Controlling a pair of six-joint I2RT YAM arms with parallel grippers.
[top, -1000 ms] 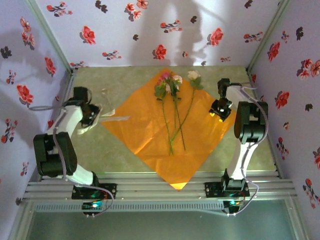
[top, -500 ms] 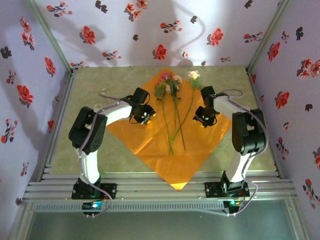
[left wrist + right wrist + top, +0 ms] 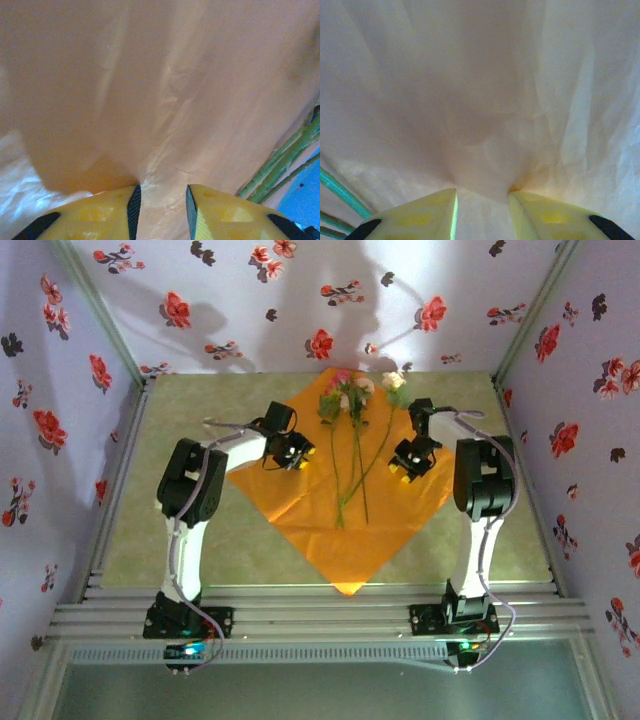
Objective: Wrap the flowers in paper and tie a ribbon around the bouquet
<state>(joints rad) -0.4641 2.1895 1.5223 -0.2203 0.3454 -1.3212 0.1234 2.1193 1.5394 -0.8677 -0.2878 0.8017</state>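
Thin, creased, slightly glossy orange paper (image 3: 165, 100); smooth yellow plastic fingers (image 3: 95, 212); matt greenish table (image 3: 250, 540).

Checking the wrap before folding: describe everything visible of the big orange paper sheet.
The thin, glossy, creased orange paper sheet lies as a diamond on the greenish table. Both its sides are still mostly flat beneath the part-open left gripper and right gripper. Pink and cream flowers lie along its middle, heads at its far corner.
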